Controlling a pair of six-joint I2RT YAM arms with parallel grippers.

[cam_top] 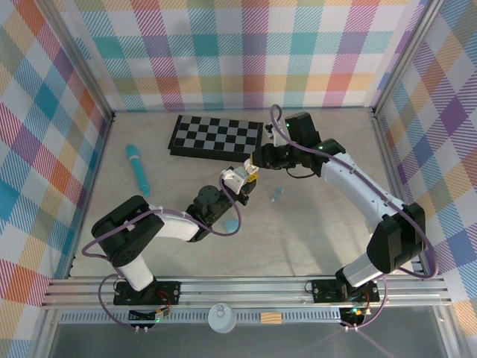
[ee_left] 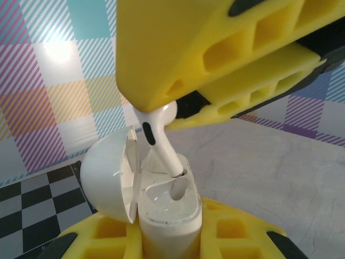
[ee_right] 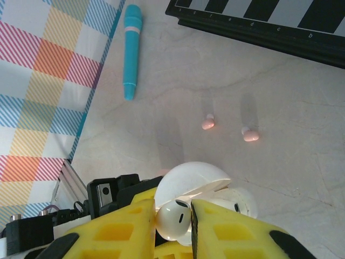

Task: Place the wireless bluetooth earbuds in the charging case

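Midway through seating one earbud. Clamps the white charging case [ee_left: 168, 208] upright in the left hand [ee_left: 167, 245], clenched round its lower body, with the lid [ee_left: 108, 172] thrown back to one side. Pinches a white earbud [ee_left: 160, 145] by its head in the right hand [ee_right: 173, 216], directly above the case and tilted, with the stem tip at the mouth of one socket, barely in if at all. Judged from that: insertion begun, not finished.

Next calls for straightening the stem to the line of the socket, then lowering gently until the head settles into its cup, and only then letting go with the right hand, with the left grip firm throughout. Leaves two pale pink earbuds [ee_right: 208, 123] [ee_right: 249, 135] lying loose on the table [ee_right: 302, 162], near each other and beyond the case.
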